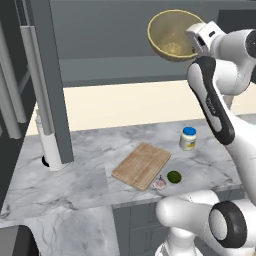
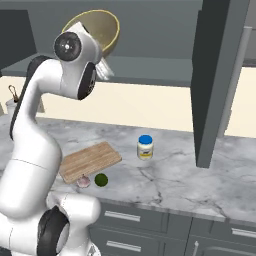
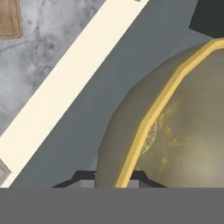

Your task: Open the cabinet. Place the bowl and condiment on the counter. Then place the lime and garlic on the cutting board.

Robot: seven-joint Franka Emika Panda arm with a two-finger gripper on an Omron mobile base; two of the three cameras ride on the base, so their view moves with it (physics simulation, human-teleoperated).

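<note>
The tool (image 3: pixel 113 178) is clamped on the pale rim of the round tan-yellow bowl (image 1: pixel 172 34), holding it tilted up at the open cabinet (image 2: pixel 150 70); its tips are mostly hidden behind the rim. Well below, on the veined marble surface (image 1: pixel 85 175), lie the grainy wooden cutting board (image 1: pixel 141 165), the papery garlic (image 1: pixel 159 184) and the dark lime (image 1: pixel 174 176) just beside its corner, and the blue-lidded condiment (image 1: pixel 188 138) nearby.

The robot's wrist covers the near rim of the bowl (image 1: pixel 172 34) where the gripper (image 3: pixel 113 178) pinches it, the fingertips barely showing, and the cabinet (image 2: pixel 220 75) door is cut off at the frame's top.
</note>
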